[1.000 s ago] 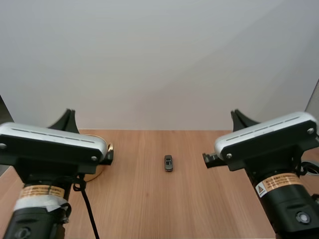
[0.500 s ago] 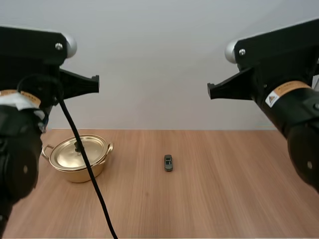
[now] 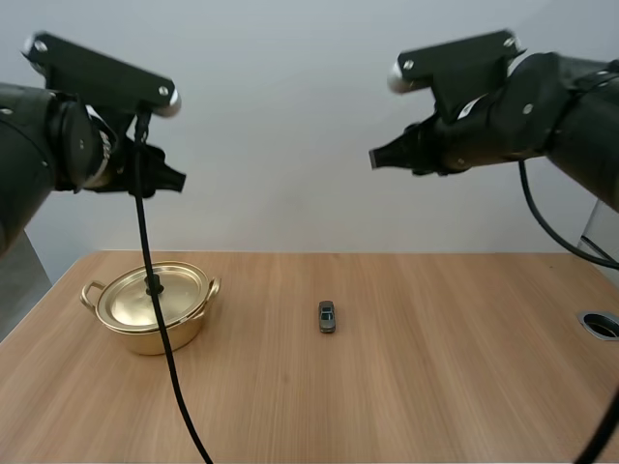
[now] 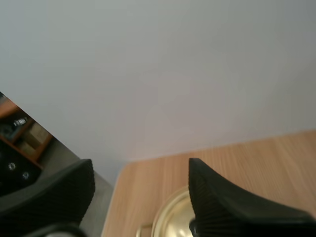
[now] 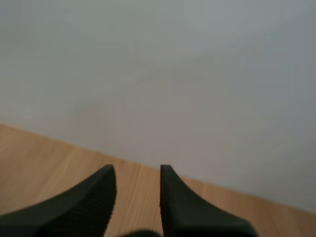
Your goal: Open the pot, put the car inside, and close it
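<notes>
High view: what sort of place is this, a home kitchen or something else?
Probably a robot test bench: a wooden table against a plain wall, the left arm and right arm raised above it, with a lidded pot and a toy car set out.

- The wooden table (image 3: 435, 387) before me carries two things.
- A gold pot (image 3: 126, 336), lid (image 3: 184, 293) on, sits at the far left.
- A small dark car (image 3: 327, 316) lies mid-table, well apart from the pot.
</notes>
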Available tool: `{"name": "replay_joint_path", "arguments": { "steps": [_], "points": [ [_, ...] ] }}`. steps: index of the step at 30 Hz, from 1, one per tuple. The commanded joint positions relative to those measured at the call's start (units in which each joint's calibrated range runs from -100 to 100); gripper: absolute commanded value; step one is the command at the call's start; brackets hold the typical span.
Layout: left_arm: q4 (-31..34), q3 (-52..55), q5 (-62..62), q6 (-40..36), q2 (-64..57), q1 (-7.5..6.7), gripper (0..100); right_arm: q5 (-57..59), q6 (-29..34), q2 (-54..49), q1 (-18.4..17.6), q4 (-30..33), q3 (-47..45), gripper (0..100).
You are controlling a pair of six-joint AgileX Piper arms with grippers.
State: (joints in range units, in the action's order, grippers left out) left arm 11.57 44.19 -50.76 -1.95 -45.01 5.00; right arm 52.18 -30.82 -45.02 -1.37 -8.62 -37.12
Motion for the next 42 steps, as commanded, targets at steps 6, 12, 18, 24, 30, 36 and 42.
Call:
{"name": "replay_joint_path", "arguments": {
  "steps": [6,12,18,24,30,36,42],
  "points": [
    [-5.24,4.14,-31.5,-1.02,7.82,0.0,100,34.44,-8.41,4.48,0.02,-13.59,0.0,100],
    [-0.35,6.56,-16.17,-3.39,11.66,0.0,100,34.25,-8.41,5.28,0.02,-15.14,0.0,100],
    [-0.25,6.58,-3.74,-3.39,11.44,0.0,100,36.99,-8.41,5.28,0.02,-15.14,0.0,100],
    [-0.23,6.58,6.54,-4.32,12.21,0.0,100,39.7,-8.41,5.28,0.02,-15.14,0.0,100],
    [-0.12,6.58,10.19,-5.26,19.42,0.0,100,45.56,-8.41,5.02,0.02,-15.14,0.0,100],
    [-0.12,6.58,10.0,-5.46,26.23,0.0,100,46.1,-8.31,4.07,0.02,-15.14,0.0,100],
    [-0.12,6.58,8.83,-6.52,26.9,0.91,100,46.98,-8.31,3.08,0.02,-15.14,0.0,100]
  ]
}}
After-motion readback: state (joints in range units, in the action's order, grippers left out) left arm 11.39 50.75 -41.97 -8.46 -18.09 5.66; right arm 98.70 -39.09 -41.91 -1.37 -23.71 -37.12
